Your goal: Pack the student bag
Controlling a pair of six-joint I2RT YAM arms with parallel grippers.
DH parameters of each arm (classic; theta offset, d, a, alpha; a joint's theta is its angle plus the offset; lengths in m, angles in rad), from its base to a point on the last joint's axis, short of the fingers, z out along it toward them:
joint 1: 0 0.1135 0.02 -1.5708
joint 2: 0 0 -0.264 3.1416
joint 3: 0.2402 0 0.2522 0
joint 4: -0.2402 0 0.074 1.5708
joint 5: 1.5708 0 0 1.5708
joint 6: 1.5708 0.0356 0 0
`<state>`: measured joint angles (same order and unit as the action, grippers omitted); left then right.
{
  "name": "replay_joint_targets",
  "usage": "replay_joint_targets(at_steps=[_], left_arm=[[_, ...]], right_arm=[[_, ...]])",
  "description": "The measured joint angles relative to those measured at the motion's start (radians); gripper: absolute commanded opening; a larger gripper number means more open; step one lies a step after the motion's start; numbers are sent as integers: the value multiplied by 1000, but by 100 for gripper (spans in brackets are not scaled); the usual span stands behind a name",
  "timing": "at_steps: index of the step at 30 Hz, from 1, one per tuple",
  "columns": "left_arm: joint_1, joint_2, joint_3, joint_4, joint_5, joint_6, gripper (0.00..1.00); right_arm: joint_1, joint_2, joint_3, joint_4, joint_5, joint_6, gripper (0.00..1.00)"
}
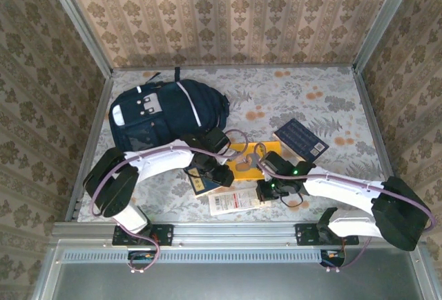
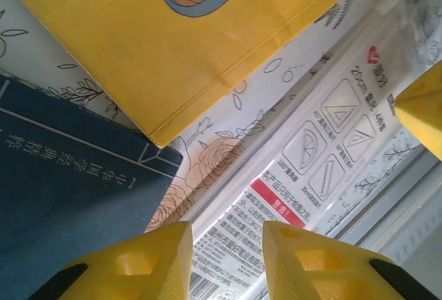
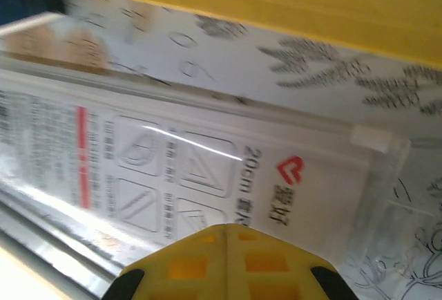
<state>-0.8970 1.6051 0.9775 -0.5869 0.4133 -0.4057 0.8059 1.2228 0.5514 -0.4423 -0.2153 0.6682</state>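
So the student bag (image 1: 166,122), the big navy-blue fabric backpack with white and grey patches and thin white trim, is lying flat on the far-left part of the floral-cloth table (image 1: 324,103). It's well apart from both sets of jaws, and nothing is touching it.

The left gripper (image 1: 214,175) hangs closer to the near edge than the bag and off to the bag's right, by the corner of a flat dark-blue book with pale lettering (image 2: 62,196). In the left wrist view its yellow fingers (image 2: 155,262) are released, partly spread, with nothing in the gap. Through the gap you just see the clear plastic packet with a white and red printed label (image 1: 235,202) lying on the cloth below. A thin yellow paperback book (image 2: 173,51) lies just past that, its corner right by the blue book's corner.

The right gripper (image 1: 268,191) is further right again, at the packet's right end, so it's even further from the bag. Its fingertips (image 3: 200,265) are clenched together right over the packet. I can't tell if they've pinched any of the plastic film.

A small navy booklet with a yellow label (image 1: 300,137) sits to the right of the yellow book.
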Motion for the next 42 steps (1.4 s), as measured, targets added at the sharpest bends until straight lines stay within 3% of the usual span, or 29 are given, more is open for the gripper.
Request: replay_joint_targets(at_steps=[9, 18, 28, 34, 37, 42], left_arm=[[1, 11, 0, 13, -28, 8, 33], [20, 5, -17, 21, -48, 8, 33], [24, 3, -23, 43, -47, 7, 34], [26, 3, -31, 58, -44, 7, 33], [35, 3, -31, 63, -40, 7, 34], [44, 53, 33, 70, -32, -2, 34]], right_arm=[[-25, 98, -7, 72, -1, 93, 0], [-157, 165, 15, 164, -71, 173, 0], [-331, 373, 247, 150, 45, 85, 0], [-418, 406, 303, 180, 50, 47, 30], [-419, 359, 290, 186, 39, 37, 39], [-444, 178, 171, 215, -15, 64, 46]])
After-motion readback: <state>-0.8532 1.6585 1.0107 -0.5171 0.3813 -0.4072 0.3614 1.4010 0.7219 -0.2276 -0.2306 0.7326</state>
